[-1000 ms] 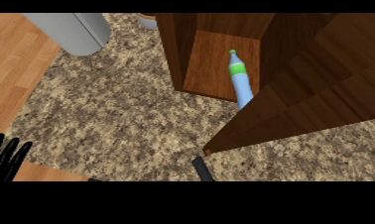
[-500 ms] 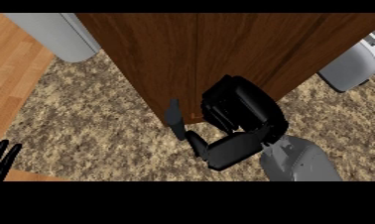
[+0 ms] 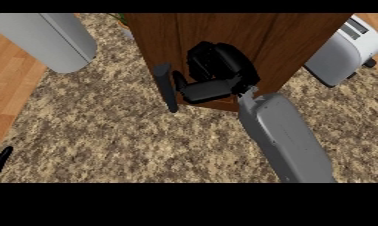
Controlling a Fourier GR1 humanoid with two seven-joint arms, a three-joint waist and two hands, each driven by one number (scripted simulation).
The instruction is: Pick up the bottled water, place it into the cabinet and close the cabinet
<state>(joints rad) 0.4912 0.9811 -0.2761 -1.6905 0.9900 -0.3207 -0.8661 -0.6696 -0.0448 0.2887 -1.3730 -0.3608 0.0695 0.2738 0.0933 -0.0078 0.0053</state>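
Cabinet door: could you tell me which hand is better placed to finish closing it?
The right hand: it is already against the wooden cabinet door. Only a fingertip of the left hand shows, at the left edge.

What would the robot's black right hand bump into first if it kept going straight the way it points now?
Most likely the brown wooden cabinet. The right hand already lies over its wood-grain face, pointing up the view toward it. Whether they touch is hard to judge from this steep angle.
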